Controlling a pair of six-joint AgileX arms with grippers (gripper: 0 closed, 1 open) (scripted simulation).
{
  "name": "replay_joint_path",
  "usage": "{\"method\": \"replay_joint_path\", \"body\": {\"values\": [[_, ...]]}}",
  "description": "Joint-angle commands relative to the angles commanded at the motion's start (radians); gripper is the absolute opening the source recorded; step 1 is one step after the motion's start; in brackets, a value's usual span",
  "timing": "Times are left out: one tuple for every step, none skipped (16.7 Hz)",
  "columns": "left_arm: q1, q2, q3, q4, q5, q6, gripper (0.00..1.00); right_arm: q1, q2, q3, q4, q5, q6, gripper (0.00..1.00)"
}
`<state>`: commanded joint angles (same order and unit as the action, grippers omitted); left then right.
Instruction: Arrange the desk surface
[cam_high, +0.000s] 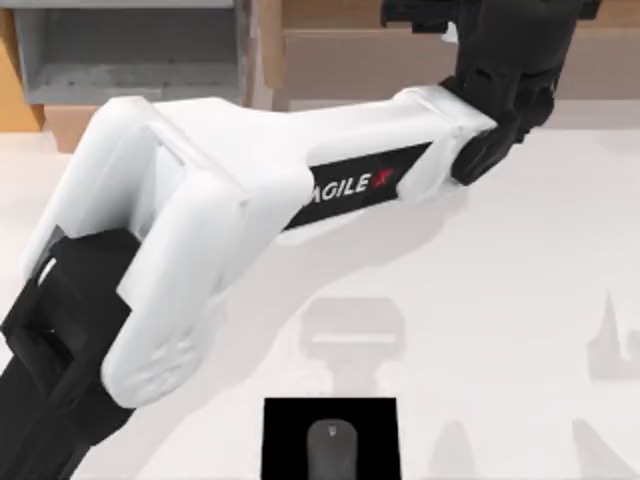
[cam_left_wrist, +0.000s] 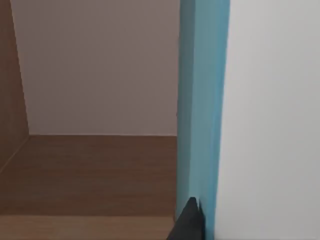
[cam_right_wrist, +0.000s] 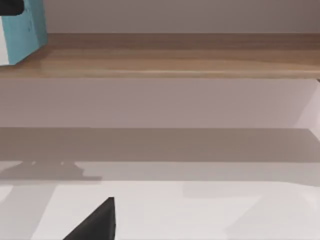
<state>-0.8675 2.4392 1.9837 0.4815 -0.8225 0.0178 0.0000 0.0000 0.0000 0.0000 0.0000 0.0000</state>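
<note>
Reaching over the desk surface (cam_high: 520, 300), the left gripper (cam_high: 480, 40) holds a blue book (cam_left_wrist: 202, 100) upright, shelf (cam_left_wrist: 90, 170) just beside it.

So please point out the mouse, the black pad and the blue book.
mouse (cam_high: 331, 447), top view, middle of its back.
black pad (cam_high: 285, 440), top view, bare left part.
blue book (cam_left_wrist: 202, 100), left wrist view, its spine.

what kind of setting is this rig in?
Likely a simulated office desk: a broad plain white desk surface, a grey computer mouse on a small black square pad, and a light-wood shelf unit at the back.
</note>
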Motion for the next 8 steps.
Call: {"method": "replay_joint_path", "body": {"values": [[0.0,-0.008,-0.009,0.001,0.008,0.004,0.0,0.0,0.0,0.0,0.0,0.0,0.0,1.0],[-0.002,-0.022,-0.027,0.002,0.025,0.013,0.0,0.0,0.0,0.0,0.0,0.0,0.0,1.0],[-0.004,-0.043,-0.054,0.004,0.049,0.024,0.0,0.0,0.0,0.0,0.0,0.0,0.0,1.0],[-0.008,-0.07,-0.091,0.006,0.082,0.04,0.0,0.0,0.0,0.0,0.0,0.0,0.0,1.0],[-0.014,-0.104,-0.14,0.011,0.124,0.058,0.0,0.0,0.0,0.0,0.0,0.0,0.0,1.0],[-0.02,-0.144,-0.197,0.018,0.171,0.08,0.0,0.0,0.0,0.0,0.0,0.0,0.0,1.0],[-0.026,-0.188,-0.259,0.027,0.221,0.104,0.0,0.0,0.0,0.0,0.0,0.0,0.0,1.0],[-0.031,-0.234,-0.324,0.038,0.274,0.13,0.0,0.0,0.0,0.0,0.0,0.0,0.0,1.0]]}}
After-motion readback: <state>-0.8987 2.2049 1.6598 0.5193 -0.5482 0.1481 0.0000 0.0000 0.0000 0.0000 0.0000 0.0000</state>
